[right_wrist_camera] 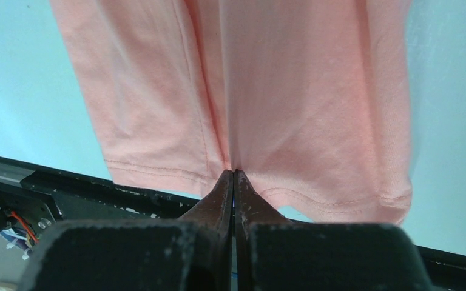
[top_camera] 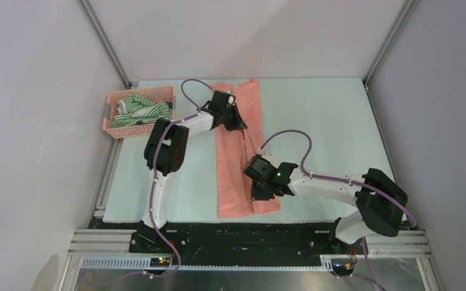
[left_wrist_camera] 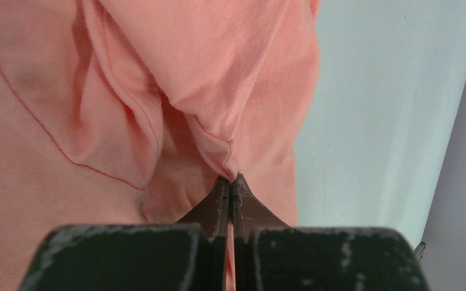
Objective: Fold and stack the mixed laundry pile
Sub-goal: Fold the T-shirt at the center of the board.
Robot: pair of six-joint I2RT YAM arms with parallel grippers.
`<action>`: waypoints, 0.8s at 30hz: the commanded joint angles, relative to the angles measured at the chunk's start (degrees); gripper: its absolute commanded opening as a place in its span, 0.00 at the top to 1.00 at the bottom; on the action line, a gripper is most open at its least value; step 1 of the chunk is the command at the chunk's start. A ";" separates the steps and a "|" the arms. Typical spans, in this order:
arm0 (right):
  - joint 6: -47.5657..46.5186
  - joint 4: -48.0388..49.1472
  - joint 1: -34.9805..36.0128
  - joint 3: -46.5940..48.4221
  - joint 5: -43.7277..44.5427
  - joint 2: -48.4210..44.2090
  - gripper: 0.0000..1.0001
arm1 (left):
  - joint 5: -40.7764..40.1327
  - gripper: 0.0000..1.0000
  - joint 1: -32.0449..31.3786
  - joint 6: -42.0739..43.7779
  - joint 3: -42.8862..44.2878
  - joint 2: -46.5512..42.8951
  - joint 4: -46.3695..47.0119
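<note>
The salmon-pink shirt [top_camera: 230,170] lies as a long narrow strip down the middle of the table, from the back edge to the front. My left gripper [top_camera: 239,124] is at its upper middle, shut on a pinched ridge of the pink cloth [left_wrist_camera: 97,91], which puckers up into the tips [left_wrist_camera: 230,177]. My right gripper [top_camera: 260,193] is at the lower right part, shut on the shirt [right_wrist_camera: 309,91] just above its stitched hem, the tips [right_wrist_camera: 233,171] meeting in a crease. The green-and-white striped garment [top_camera: 138,109] lies bunched in the basket.
A pink plastic lattice basket [top_camera: 139,92] stands at the table's back left corner. The pale table [top_camera: 327,121] has a black front rail just below the shirt's hem. Grey walls and metal posts close in both sides and the back.
</note>
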 commanded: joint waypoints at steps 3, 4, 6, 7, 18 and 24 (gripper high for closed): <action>0.89 0.19 1.68 1.56 2.20 -3.40 1.00 | 0.23 1.00 1.34 1.17 3.19 -1.91 0.08; 1.01 0.55 1.82 1.56 1.93 -3.10 1.00 | 0.25 1.00 1.42 1.26 3.22 -1.89 -0.20; 1.35 1.03 2.08 1.56 1.74 -2.54 1.00 | 0.12 1.00 1.56 1.58 3.20 -2.10 -0.60; 1.56 1.28 2.11 1.56 1.73 -2.16 1.00 | -0.04 1.00 1.76 1.88 3.00 -2.36 -0.77; 5.62 3.12 1.75 1.56 1.90 -0.13 1.00 | 0.87 0.79 2.25 2.56 3.41 -1.06 -1.32; 2.61 4.28 -0.07 1.83 -1.78 0.55 0.91 | 2.36 0.64 2.36 3.22 3.39 -1.79 -1.70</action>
